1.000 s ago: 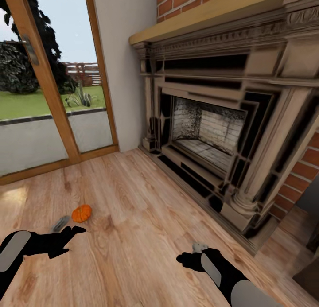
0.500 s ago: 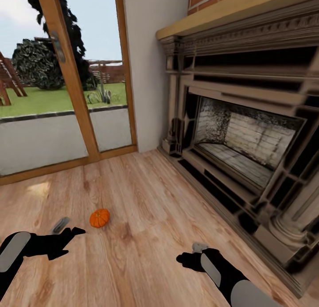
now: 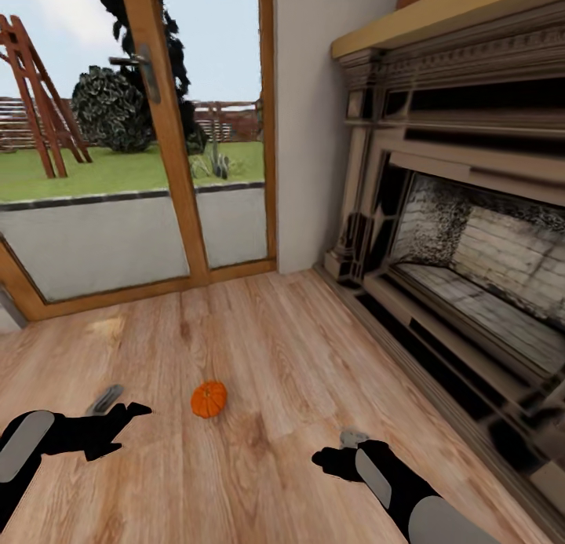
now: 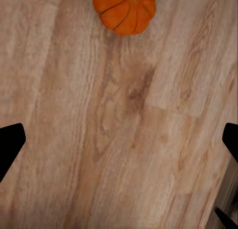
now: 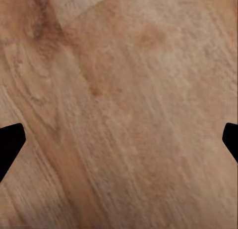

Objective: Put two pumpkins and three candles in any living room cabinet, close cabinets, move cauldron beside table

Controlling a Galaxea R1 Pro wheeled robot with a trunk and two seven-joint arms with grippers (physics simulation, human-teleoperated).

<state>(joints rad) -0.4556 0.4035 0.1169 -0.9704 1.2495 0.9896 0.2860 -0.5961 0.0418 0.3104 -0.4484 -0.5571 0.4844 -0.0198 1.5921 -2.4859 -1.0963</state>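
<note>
One pumpkin (image 3: 209, 399) visible: small, bright orange, ribbed, slightly flattened round form. Rests on the wood-plank floor (image 3: 259, 355), free-standing, nothing touching it. Lies well out from the fireplace (image 3: 463, 238) and nearer the robot than the glass door (image 3: 118, 206). In the left wrist view the same pumpkin (image 4: 125, 10) is cut by the frame edge; a small greenish-yellow stem shows on its upper face, the darker grooves between ribs plain.
</note>
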